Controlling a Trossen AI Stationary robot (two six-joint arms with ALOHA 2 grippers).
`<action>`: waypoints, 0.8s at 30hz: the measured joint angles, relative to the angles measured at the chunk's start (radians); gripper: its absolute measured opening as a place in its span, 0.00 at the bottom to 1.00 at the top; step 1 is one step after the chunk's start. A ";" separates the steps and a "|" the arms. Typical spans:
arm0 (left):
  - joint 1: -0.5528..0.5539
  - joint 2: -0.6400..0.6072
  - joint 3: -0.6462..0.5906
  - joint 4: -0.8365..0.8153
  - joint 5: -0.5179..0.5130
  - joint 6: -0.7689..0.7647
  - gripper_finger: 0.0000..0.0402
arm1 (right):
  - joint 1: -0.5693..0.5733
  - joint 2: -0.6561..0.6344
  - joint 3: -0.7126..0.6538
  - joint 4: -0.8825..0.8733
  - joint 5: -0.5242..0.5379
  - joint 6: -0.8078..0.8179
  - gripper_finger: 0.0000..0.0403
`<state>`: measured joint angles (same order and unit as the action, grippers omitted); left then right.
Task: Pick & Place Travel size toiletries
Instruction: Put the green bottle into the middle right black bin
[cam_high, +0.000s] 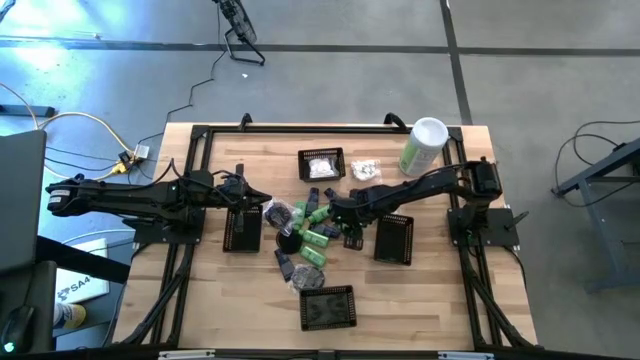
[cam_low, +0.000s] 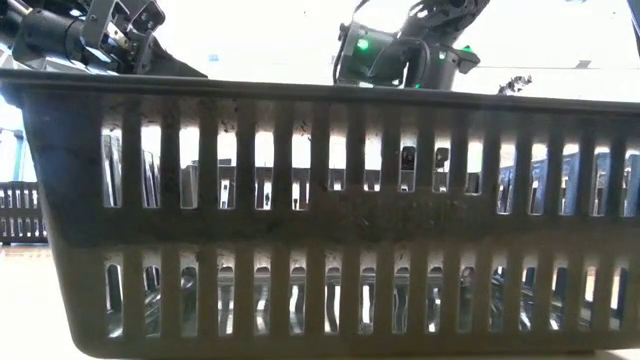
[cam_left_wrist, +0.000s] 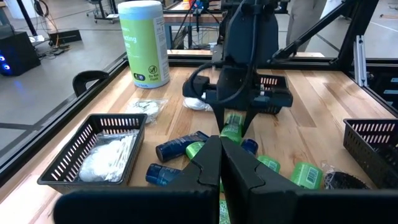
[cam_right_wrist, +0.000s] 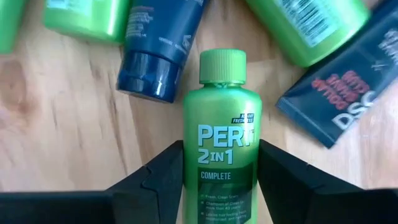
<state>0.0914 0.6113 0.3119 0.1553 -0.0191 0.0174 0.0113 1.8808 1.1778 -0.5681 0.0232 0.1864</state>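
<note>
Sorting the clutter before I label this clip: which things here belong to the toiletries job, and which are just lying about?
Job:
- green Pert bottle, between the right gripper fingers
- dark blue tube
- other green bottles
- white packets
- mesh baskets

Lying about:
- tall green canister
- left gripper, shut, waiting

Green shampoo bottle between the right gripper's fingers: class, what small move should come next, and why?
Probably lift it straight up. The right gripper has its fingers against both sides of the green shampoo bottle, which lies on the table among other tubes; rising clears them before carrying.
</note>
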 joint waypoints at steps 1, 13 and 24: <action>0.000 0.000 0.000 0.000 0.000 0.000 0.00 | 0.000 -0.009 0.000 -0.002 -0.001 0.000 0.43; 0.000 0.000 0.000 0.006 0.000 0.000 0.00 | -0.008 -0.217 0.002 -0.141 0.004 0.095 0.43; 0.000 0.000 0.000 0.002 0.000 0.000 0.00 | 0.012 -0.406 0.001 -0.353 0.076 0.338 0.43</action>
<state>0.0917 0.6109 0.3115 0.1575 -0.0192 0.0174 0.0232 1.4744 1.1792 -0.9212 0.0990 0.5243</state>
